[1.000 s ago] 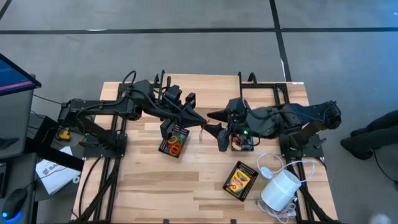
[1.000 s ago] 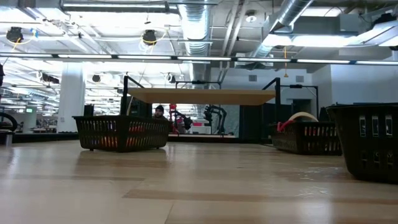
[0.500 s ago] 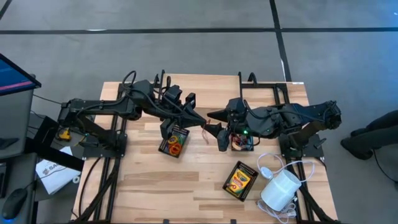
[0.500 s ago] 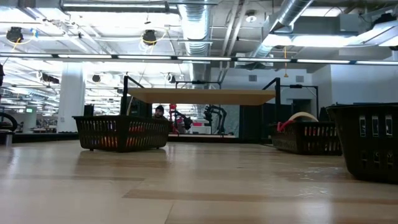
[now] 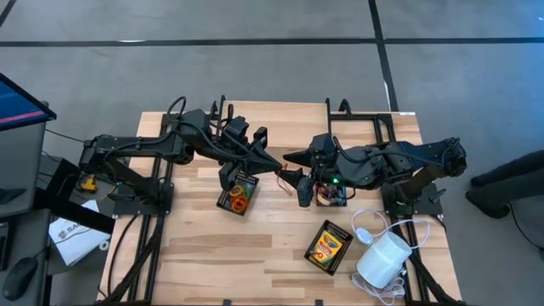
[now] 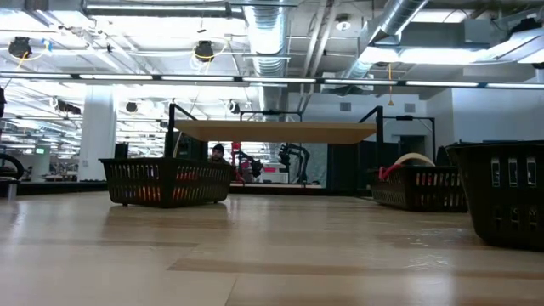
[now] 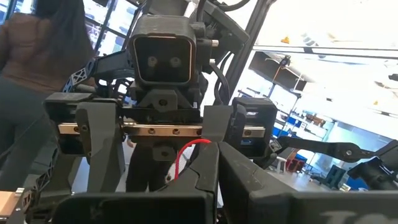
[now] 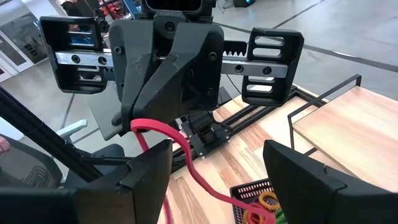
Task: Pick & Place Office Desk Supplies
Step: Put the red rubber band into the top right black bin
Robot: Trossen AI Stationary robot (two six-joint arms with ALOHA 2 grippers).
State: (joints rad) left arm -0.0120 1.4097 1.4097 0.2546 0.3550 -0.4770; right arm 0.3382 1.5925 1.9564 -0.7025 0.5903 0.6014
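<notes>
High view: I see both arms meeting over the middle of the wooden table [image 5: 212, 255]. The left gripper [image 5: 274, 164] is closed on a red elastic loop [image 5: 278, 177], with the right gripper [image 5: 301, 177] just beside it, its fingers spread wide and holding nothing that I can make out. A black mesh tray [image 5: 236, 194] with orange and yellow loops sits below the left gripper; a second tray [image 5: 333, 195] lies under the right arm. A crayon box [image 5: 328, 246] lies flat nearer the front edge, beside a white cylinder [image 5: 383, 259] with its cord. Low view: only the three mesh trays [image 6: 166, 181] and the tabletop show; no gripper is in the picture. Left wrist view: the left fingers [image 7: 202, 168] are pressed together on the red loop [image 7: 186, 152], facing the right gripper's open fingers [image 7: 102, 146]. Right wrist view: the right fingers [image 8: 149, 171] stand wide apart, the red loop [image 8: 180, 152] hanging from the shut left gripper [image 8: 146, 127] between them.
</notes>
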